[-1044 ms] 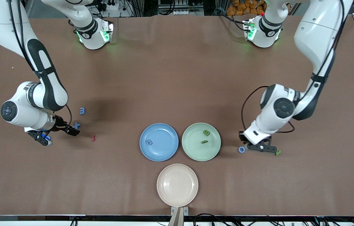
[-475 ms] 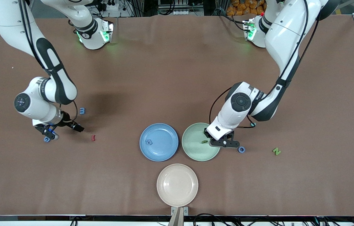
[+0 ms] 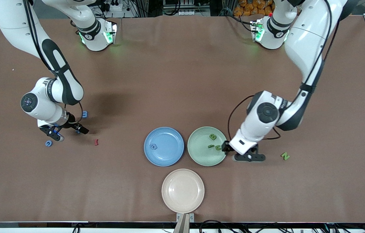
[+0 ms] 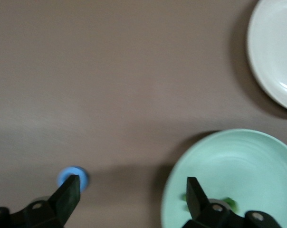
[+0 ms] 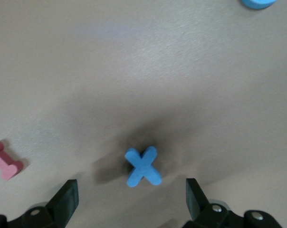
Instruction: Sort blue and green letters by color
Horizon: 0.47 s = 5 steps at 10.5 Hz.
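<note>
front view: three plates sit on the brown tabletop. the blue plate and the green plate lie side by side; the beige plate lies nearer the camera, between them. the blue plate carries one blue letter. the green plate carries three green letters: a "b", a small bar shape and a curved piece near the rim. a green "n" lies on the tabletop toward the left arm's end. the left gripper moves well above the tabletop just beside the green plate's rim, on the side toward the "n", jaws spread and empty. toward the right arm's end, the right gripper hangs low over the tabletop, jaws spread wide and empty. near it lie a blue "e"-shaped letter, a blue round letter and a dark red letter.

left wrist view: both fingers stand apart with nothing between them. one finger is over the green plate, the other beside a blue ring letter on the tabletop. a green scrap shows on the plate. the beige plate lies well apart.

right wrist view: a blue "x" lies flat on the tabletop, between the spread fingers but untouched. the red letter and another blue piece lie apart from it.
</note>
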Each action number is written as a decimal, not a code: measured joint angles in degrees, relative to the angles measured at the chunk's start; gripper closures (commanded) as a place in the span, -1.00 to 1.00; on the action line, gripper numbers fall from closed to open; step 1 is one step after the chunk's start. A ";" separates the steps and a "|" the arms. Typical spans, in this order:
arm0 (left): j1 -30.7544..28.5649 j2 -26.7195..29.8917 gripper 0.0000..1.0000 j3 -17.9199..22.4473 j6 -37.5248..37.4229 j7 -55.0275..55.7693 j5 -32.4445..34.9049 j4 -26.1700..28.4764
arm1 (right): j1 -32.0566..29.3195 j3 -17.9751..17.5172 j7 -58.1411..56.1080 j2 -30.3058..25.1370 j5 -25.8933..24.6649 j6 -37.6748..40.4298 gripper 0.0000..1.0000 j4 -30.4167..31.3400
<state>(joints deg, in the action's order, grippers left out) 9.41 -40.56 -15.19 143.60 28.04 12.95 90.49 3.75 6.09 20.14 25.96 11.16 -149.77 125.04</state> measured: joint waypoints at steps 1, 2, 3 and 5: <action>-2.39 0.06 -1.00 0.03 -0.03 -4.78 0.07 -0.07 | -0.48 0.08 -0.10 0.13 -0.50 -0.34 -1.00 0.00; -5.38 0.04 -1.00 -0.04 -0.12 -11.70 0.10 -0.02 | -1.07 0.10 -0.15 0.45 -1.07 -1.38 -1.00 0.01; -8.43 -0.02 -0.99 -0.08 -0.25 -18.87 0.10 0.08 | -1.36 0.13 -0.25 1.14 -1.25 -3.08 -1.00 0.05; -14.08 -0.45 -0.87 -0.18 -0.29 -29.80 0.10 0.51 | -1.30 0.04 -0.30 3.00 -1.33 -6.17 -1.00 0.08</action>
<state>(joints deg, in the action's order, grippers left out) -4.67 -41.01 -15.37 143.30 -1.76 13.04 91.00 2.45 6.13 19.84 28.96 9.83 -155.94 125.12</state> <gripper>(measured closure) 0.004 0.000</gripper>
